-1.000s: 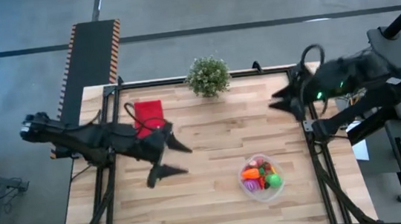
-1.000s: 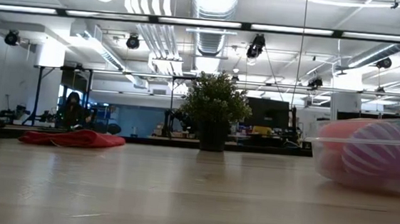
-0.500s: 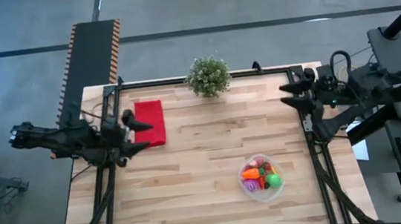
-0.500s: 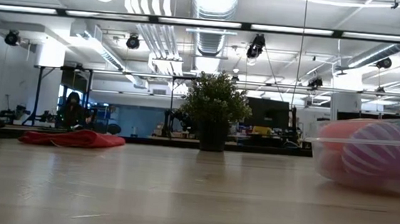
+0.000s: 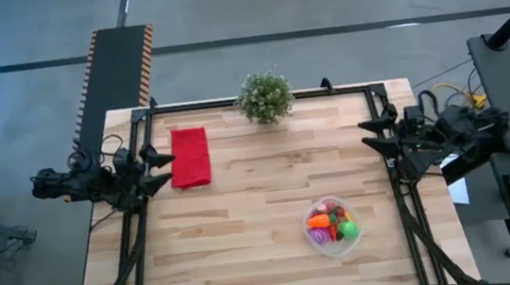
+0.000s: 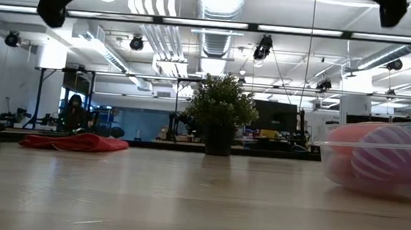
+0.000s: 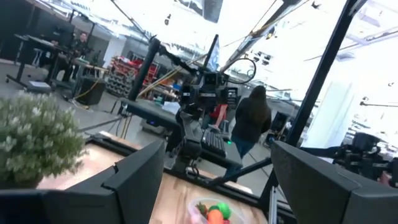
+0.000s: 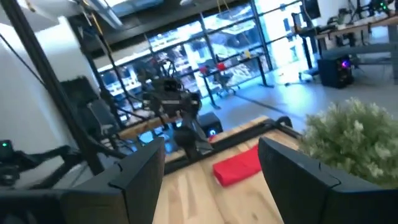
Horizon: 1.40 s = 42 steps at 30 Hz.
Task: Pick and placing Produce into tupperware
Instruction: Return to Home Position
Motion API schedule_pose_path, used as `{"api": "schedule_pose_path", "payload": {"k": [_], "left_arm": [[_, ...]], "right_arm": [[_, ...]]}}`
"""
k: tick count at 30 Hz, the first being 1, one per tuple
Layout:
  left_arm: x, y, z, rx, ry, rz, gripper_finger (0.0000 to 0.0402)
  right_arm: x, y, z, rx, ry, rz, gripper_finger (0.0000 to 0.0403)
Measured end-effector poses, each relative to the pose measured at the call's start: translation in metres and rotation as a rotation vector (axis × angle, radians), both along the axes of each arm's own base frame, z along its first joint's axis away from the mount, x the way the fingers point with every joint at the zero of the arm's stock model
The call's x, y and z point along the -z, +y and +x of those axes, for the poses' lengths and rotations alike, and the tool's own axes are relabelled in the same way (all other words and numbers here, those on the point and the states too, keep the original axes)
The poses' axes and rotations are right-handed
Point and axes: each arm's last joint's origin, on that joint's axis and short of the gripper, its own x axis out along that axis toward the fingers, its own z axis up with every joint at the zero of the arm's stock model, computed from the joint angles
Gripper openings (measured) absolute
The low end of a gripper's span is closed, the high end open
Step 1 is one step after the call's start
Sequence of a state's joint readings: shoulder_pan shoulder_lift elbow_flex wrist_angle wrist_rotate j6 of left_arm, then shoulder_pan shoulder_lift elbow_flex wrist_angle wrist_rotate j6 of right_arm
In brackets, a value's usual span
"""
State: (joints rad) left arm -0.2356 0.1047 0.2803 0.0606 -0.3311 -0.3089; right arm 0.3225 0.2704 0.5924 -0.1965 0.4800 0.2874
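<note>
Both released: left end effector (image 5: 161, 167), right end effector (image 5: 368, 136); between them, nearer the right, tupperware (image 5: 355, 214) holding produce (image 5: 328, 226).

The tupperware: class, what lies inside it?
Inside the tupperware lie an orange carrot, a green piece and a purple striped piece, piled together. Whatever lies beneath them is covered.

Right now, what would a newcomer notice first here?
The clear bowl of bright toy fruit and vegetables sits on the right half of the table. Then come the red cloth at the left and the potted plant at the far edge, with the left tool and right tool open at the sides.
</note>
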Motion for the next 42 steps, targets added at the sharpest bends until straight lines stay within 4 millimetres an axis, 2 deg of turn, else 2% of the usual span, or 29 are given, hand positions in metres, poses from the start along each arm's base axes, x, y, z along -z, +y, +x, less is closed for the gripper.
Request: {"api": "schedule_pose_path", "payload": {"k": [4,6,11,17,21,26,32,36,39,42], "left_arm": [[0.018,0.001,-0.003,-0.004,-0.004,-0.037,0.028],[0.029,0.0,0.001,-0.009,0.044,-0.059,0.028],[0.04,0.001,0.005,-0.032,0.127,-0.139,0.028],[0.052,0.002,0.004,-0.077,0.225,-0.152,0.028],[0.062,0.002,0.005,-0.093,0.309,-0.131,0.028],[0.085,0.001,0.007,-0.103,0.408,-0.104,0.028],[0.089,0.001,0.009,-0.108,0.449,-0.083,0.028],[0.091,0.0,0.011,-0.113,0.476,-0.082,0.028],[0.092,0.0,0.012,-0.113,0.482,-0.08,0.028],[0.092,0.0,0.014,-0.114,0.484,-0.08,0.028]], "right_arm": [[0.023,-0.003,-0.008,0.0,-0.02,0.034,0.0249],[0.033,-0.004,-0.011,-0.002,-0.032,0.05,0.0249],[0.05,-0.007,-0.018,0.011,-0.071,0.056,0.0249],[0.063,-0.005,-0.012,0.031,-0.041,0.018,0.0249],[0.08,-0.003,-0.004,0.057,0.025,-0.003,0.0249],[0.105,-0.002,0.004,0.122,0.102,-0.024,0.0249],[0.125,-0.001,0.008,0.156,0.183,-0.04,0.0249],[0.139,-0.003,0.005,0.201,0.326,-0.042,0.0249],[0.137,-0.005,0.001,0.206,0.361,-0.016,0.0249],[0.133,-0.001,0.004,0.103,0.319,-0.073,0.0249]]}}
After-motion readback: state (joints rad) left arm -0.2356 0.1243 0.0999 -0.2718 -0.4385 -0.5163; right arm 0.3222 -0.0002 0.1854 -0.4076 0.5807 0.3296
